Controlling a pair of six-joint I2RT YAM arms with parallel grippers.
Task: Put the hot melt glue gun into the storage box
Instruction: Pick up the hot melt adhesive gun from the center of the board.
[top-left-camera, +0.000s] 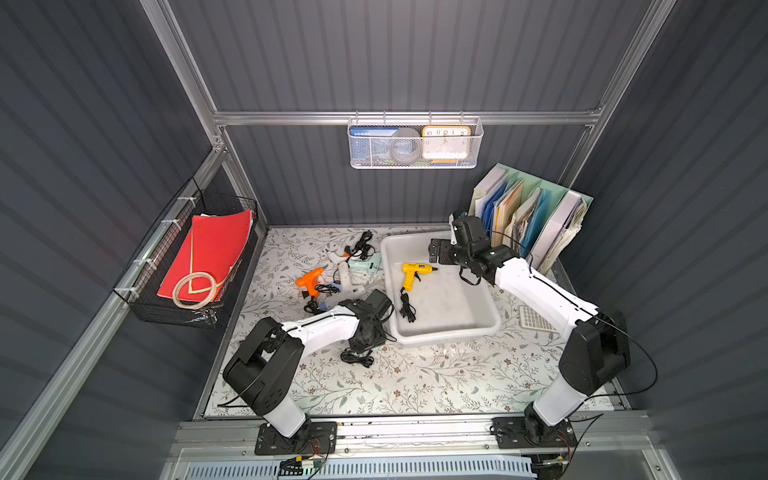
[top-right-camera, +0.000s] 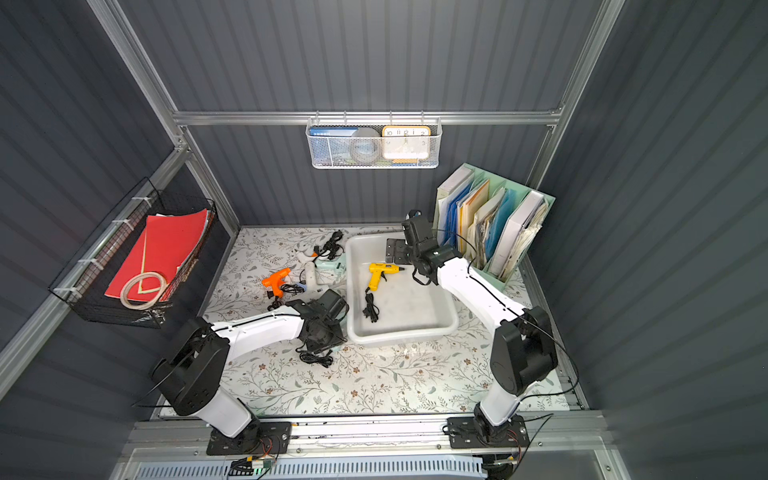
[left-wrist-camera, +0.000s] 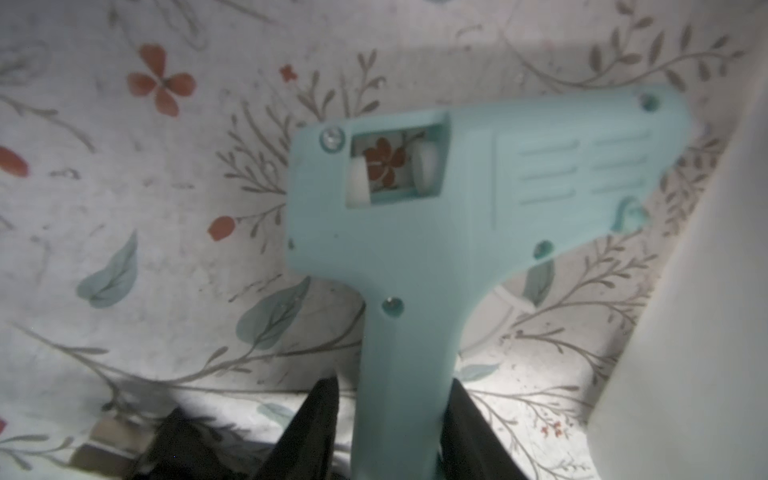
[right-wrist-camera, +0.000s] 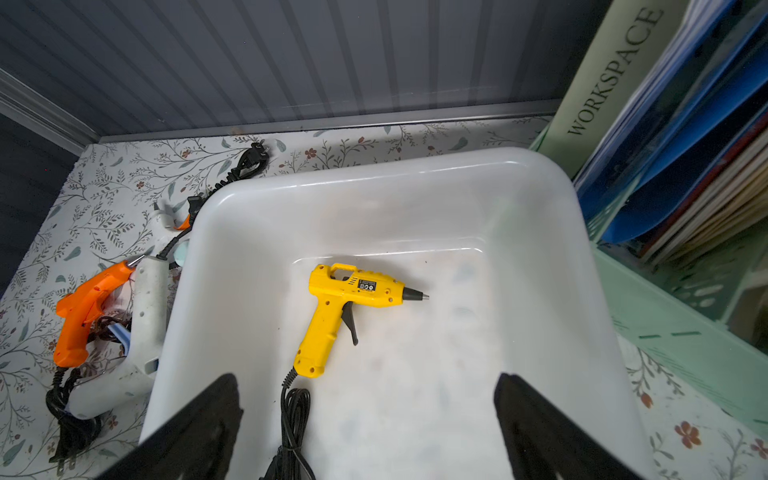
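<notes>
We have our left gripper (left-wrist-camera: 395, 428) straddling the teal glue gun's (left-wrist-camera: 449, 216) handle, jaws nearly clamped; its handle runs straight out ahead, storage box (left-wrist-camera: 706, 291) just beside. Our right gripper (right-wrist-camera: 365, 424) gapes empty above the yellow glue gun (right-wrist-camera: 345, 307), already boxed.

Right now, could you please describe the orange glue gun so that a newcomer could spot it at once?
Start at the pale storage box on the floral table. Just beyond its side nearest the black wire basket lies a cluster of glue guns. The orange glue gun is the only bright orange one, beside a white glue gun.
</notes>
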